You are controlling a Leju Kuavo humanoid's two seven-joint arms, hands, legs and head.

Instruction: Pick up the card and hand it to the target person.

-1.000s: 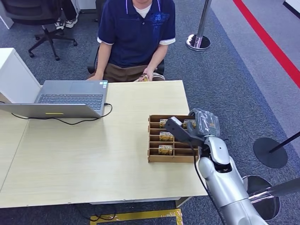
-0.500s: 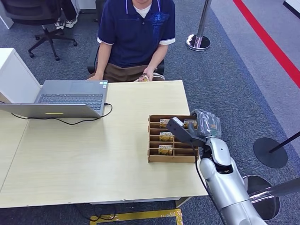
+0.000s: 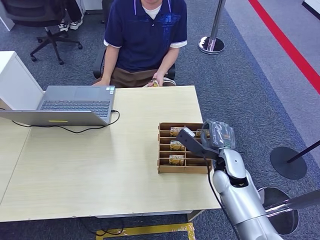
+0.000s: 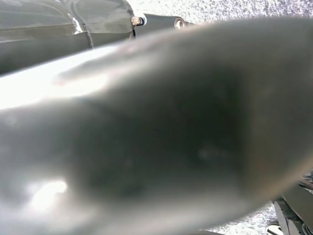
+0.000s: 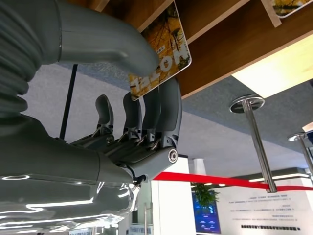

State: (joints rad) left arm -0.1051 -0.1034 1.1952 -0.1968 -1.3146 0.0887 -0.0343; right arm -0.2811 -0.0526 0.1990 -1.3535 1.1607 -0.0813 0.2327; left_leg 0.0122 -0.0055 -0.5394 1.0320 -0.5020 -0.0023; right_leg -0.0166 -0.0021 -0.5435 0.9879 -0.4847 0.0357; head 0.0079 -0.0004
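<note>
Right wrist: hand (image 5: 147,117) seemingly pinching card (image 5: 160,51).

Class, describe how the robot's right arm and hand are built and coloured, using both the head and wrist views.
The right arm is smooth, rounded silver metal with a black cable running along it. The right hand has a grey ribbed cover, a thick grey thumb and darker grey fingers with visible pivot screws.

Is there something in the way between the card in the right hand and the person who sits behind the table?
Nothing visible blocks it. The right hand pinches the card at the cardboard box. From there to the person's hand lies bare table. The laptop and its cable lie off to the left.
</note>
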